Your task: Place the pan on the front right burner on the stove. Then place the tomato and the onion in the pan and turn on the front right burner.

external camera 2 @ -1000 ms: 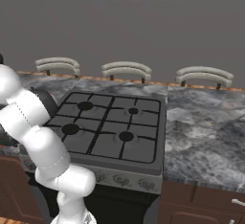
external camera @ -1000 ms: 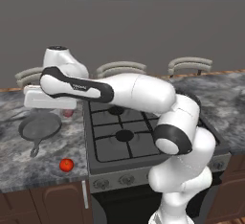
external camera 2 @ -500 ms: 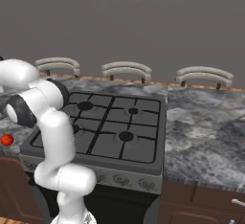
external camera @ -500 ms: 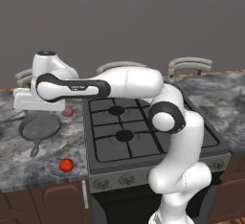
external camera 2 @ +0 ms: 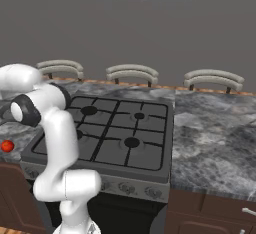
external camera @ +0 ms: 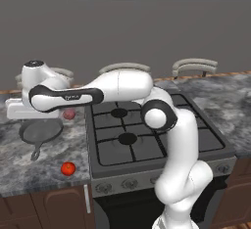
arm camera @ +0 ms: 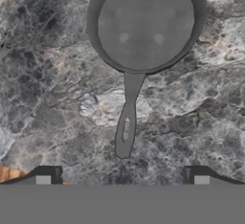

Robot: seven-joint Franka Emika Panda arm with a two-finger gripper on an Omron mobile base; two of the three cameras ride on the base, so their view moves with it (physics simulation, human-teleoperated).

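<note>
Hovering wide open and empty above the counter (arm camera: pixel 57 98), the gripper (arm camera: pixel 122 175) looks down on the pan (arm camera: pixel 146 24) (handle toward it), left of the stove (external camera: pixel 147 140).

pan (arm camera: pixel 146 24) on marble counter (arm camera: pixel 52 98), handle twd cam, jaws wide apart

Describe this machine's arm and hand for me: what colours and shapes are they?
The arm is built of glossy white, rounded tube-like sections linked by dark grey joint bands, with a bulbous elbow and a small pale marking on the dark band near the wrist. No loose cables show. The hand ends in two small, dark, blocky fingertips with pale pads.
</note>
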